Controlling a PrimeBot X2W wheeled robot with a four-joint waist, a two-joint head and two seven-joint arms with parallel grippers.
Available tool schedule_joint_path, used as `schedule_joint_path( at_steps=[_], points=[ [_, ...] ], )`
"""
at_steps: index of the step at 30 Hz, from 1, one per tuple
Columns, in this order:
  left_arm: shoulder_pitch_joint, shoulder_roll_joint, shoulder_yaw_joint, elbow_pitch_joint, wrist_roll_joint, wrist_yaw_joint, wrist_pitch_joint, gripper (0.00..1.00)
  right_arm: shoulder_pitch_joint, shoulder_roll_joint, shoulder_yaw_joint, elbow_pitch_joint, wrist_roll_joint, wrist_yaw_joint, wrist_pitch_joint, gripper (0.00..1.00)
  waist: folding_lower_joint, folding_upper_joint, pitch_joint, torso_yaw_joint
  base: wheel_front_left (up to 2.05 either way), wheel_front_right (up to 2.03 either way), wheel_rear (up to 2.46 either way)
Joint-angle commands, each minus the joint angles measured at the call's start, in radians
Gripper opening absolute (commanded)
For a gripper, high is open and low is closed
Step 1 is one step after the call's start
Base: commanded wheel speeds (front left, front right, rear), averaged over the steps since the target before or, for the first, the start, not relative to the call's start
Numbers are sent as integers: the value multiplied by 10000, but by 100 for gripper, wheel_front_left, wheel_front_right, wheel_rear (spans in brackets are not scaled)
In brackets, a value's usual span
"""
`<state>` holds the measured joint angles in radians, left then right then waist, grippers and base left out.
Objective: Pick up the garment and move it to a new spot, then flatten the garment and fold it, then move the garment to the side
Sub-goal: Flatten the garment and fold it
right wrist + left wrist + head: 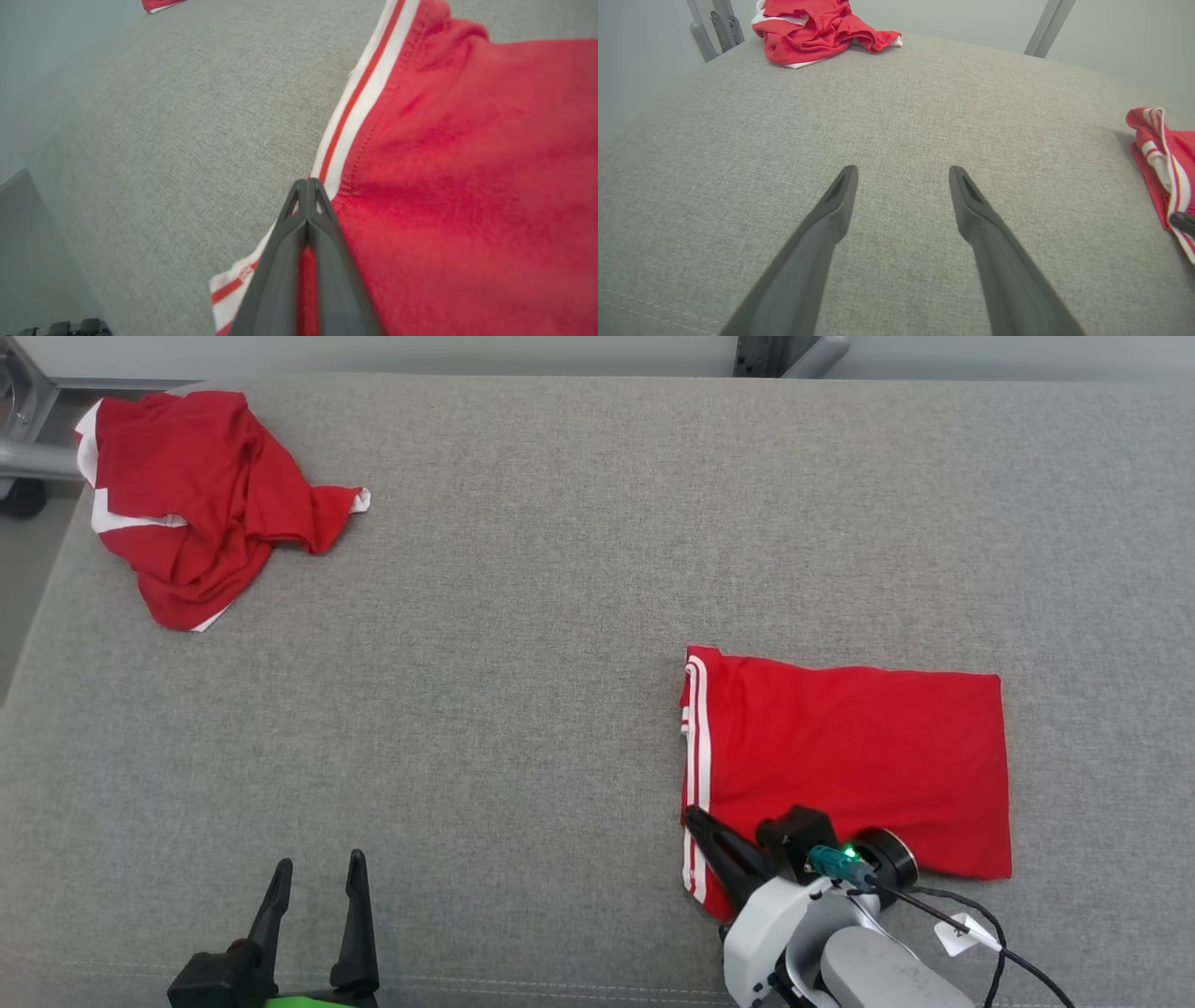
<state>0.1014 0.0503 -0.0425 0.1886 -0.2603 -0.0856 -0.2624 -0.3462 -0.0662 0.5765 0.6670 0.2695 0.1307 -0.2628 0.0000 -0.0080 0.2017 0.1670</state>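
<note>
The garment (850,756), red with white stripes along its left edge, lies folded into a flat rectangle at the right front of the grey padded table (513,663). My right gripper (695,817) sits at the garment's near left corner, on the striped edge. In the right wrist view the gripper (307,184) is shut, with the cloth (467,163) puckered at its tip. My left gripper (317,863) stands open over bare table at the front left, holding nothing. The left wrist view shows its fingers (840,200) spread wide and the garment's striped edge (1157,154) at the far right.
A second red and white garment (196,495) lies crumpled at the table's far left corner, also seen in the left wrist view (817,28). Grey metal frame legs (1048,25) stand beyond the far edge. A cable with a white tag (962,933) trails from my right wrist.
</note>
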Motion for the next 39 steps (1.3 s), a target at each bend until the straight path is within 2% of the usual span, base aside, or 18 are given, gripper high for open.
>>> schedule_joint_path(
  at_steps=[1, 5, 11, 19, 20, 22, 23, 24, 26, 31, 35, 39],
  points=[
    [-108, 8, -16, 4, -55, 41, -30, 100, -150, 12, 107, 171, 72, -2, -9, 0, 0, 80, -27, 50, 0, 0, 0],
    [-46, 8, 41, -34, -68, 62, -30, 100, -392, 91, 401, 297, 298, -2, -18, 0, 0, 80, -133, 74, 0, 0, 0],
    [179, 10, 256, -136, -59, 97, -30, 100, -198, 103, 306, -635, 290, -2, -22, 0, 0, 80, -497, -164, 0, 0, 0],
    [524, 10, 595, -468, 102, 169, -29, 100, 1146, -732, -1158, -2829, -396, -2, -24, 0, 0, 80, -1165, -716, 0, 0, 0],
    [556, 10, 646, -484, 125, 173, -30, 100, 1387, -834, -1461, -3112, -495, -2, -24, 16, 0, 80, -1255, -781, 0, 0, 0],
    [679, 10, 728, -507, 150, 194, -29, 100, 1890, -975, -2181, -3707, -627, -2, -23, 64, 0, 80, -1463, -926, 0, 0, 0],
    [679, 10, 728, -507, 150, 194, -29, 100, 1890, -975, -2181, -3707, -627, -2, -23, 64, 0, 80, -1463, -926, 0, 0, 0],
    [759, 8, 775, -517, 136, 210, -29, 100, 2099, -1072, -2529, -3972, -733, -2, -24, 100, 0, 80, -1564, -1009, 0, 0, 0],
    [916, 8, 856, -519, 226, 183, -30, 100, 2544, -1251, -3222, -4328, -979, -4, -25, 100, 0, 80, -1738, -1160, 0, 0, 0],
    [1136, 10, 981, -422, 354, 63, -30, 100, 3491, -1224, -5037, -5032, -1383, -4, -25, 100, 0, 80, -2060, -1350, 0, 0, 0],
    [1051, 10, 992, -302, 276, 21, -30, 100, 3924, -1042, -5973, -5055, -1509, -8, -24, 100, 0, 80, -2180, -1356, 0, 0, 0],
    [908, 10, 965, -183, 450, -52, -30, 100, 4180, -958, -6488, -4770, -1801, -5, -25, 100, 0, 80, -2221, -1324, 0, 0, 0]
  ],
)
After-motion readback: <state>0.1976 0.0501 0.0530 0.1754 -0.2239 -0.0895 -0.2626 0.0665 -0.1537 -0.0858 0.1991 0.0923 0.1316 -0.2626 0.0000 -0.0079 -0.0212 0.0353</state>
